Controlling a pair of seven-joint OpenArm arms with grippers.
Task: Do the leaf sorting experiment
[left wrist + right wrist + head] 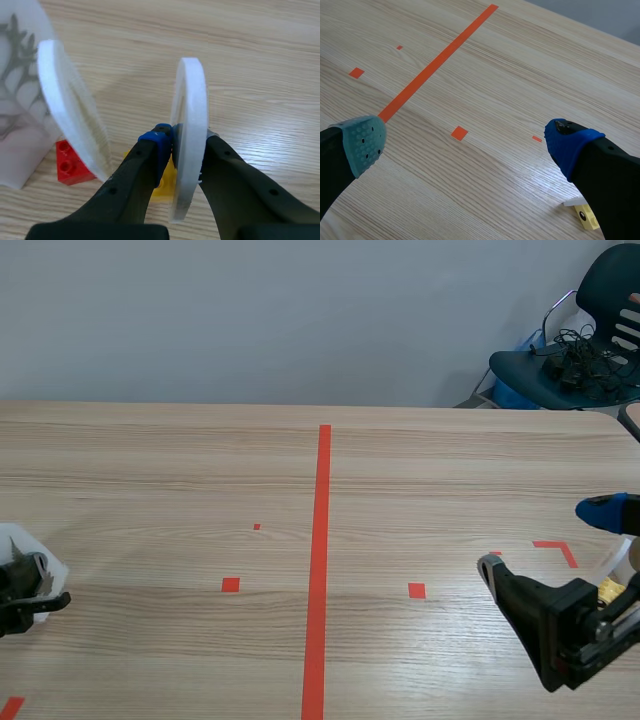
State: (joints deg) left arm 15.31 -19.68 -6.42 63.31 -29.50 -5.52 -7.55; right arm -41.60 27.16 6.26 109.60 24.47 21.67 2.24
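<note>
In the left wrist view my left gripper [186, 138] is shut on the rim of a white round disc [190, 95] that stands on edge. A second white disc [67, 105] leans beside it, with a translucent sheet printed with a grey leaf [17, 95] behind that. A red brick [70, 163] and a yellow brick [162, 184] lie on the table under the discs. In the scene view the left gripper [28, 590] sits at the table's near left with the white piece [25, 545]. My right gripper [545, 538] [465, 142] hangs open over bare wood at the near right.
A yellow brick [586, 216] with a white piece [574, 202] lies beside my right finger. An orange-red tape line [320, 560] runs down the wooden table [420, 470]. A dark chair with cables [575, 350] stands past the far right corner.
</note>
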